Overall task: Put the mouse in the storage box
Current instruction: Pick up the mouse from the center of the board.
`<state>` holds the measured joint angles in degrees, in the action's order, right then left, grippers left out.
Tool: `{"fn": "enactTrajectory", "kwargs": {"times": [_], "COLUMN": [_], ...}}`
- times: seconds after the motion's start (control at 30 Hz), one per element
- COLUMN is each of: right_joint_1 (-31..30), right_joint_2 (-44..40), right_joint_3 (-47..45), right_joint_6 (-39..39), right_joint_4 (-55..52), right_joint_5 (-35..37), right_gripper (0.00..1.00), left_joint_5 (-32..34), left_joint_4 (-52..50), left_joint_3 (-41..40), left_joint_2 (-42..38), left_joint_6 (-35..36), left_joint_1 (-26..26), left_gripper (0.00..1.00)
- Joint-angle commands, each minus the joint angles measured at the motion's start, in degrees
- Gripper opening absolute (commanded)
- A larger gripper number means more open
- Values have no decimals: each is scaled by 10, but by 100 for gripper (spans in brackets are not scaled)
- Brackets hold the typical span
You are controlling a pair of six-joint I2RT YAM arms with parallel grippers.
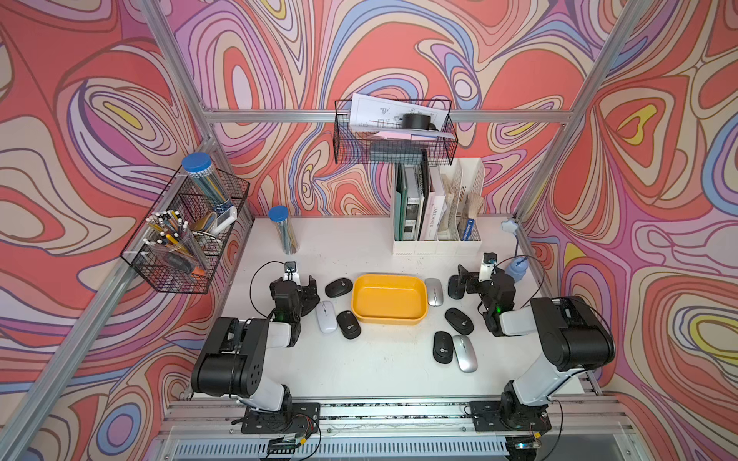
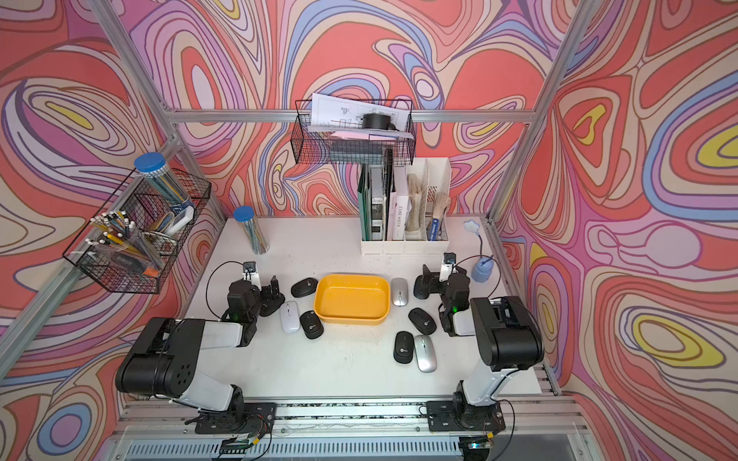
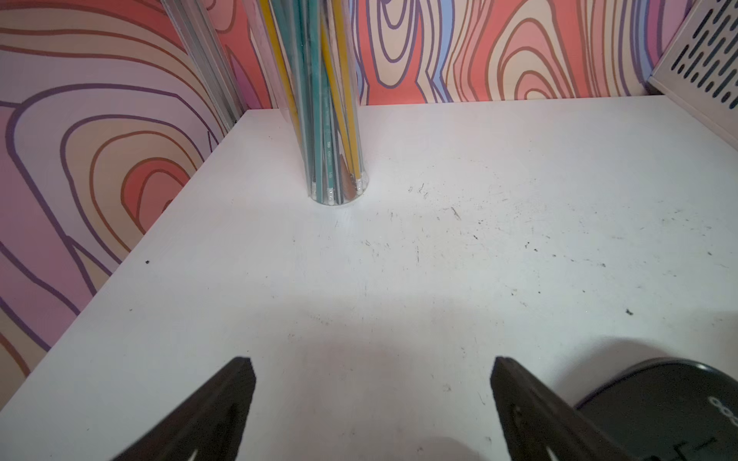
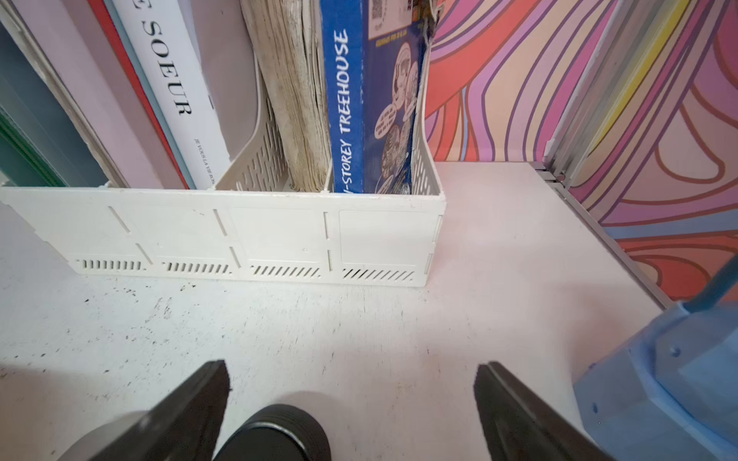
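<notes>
— What sort of place is this?
— A robot lab cell dressed as an office desk. Silver aluminium frame bars (image 1: 271,115) hold swirl-printed wall panels (image 1: 80,119) around a white worktop (image 1: 379,371), and two black-and-white robot arms (image 1: 235,359) are mounted on a metal rail (image 1: 399,411).
— And the office part?
— A white plastic file organizer (image 1: 435,247) of books (image 1: 433,215), a black wire basket (image 1: 179,275) of pens (image 1: 167,227).

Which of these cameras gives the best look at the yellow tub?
A top view. Both top views show the storage box whole from above, empty, with mice beside it. Neither wrist view catches it: the left looks at a pencil tube, the right at a white file organizer.
</notes>
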<state>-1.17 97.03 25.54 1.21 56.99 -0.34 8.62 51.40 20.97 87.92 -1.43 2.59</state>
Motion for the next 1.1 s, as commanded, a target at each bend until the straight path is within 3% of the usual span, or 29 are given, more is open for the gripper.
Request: {"fn": "enactTrajectory", "kwargs": {"times": [0.0, 1.07], "right_joint_1": [3, 4], "right_joint_2": [2, -1], "right_joint_3": [-3, 0], "right_joint_6": [3, 2], "right_joint_4": [6, -1], "right_joint_5": [1, 2], "right_gripper": [98, 98], "left_joint_5": [-8, -8], "left_joint_4": [-7, -18], "left_joint_3": [7, 6], "left_joint_2": [4, -12], "left_joint_6": [7, 5], "left_joint_1": [-3, -3], "left_gripper": [99, 98]}}
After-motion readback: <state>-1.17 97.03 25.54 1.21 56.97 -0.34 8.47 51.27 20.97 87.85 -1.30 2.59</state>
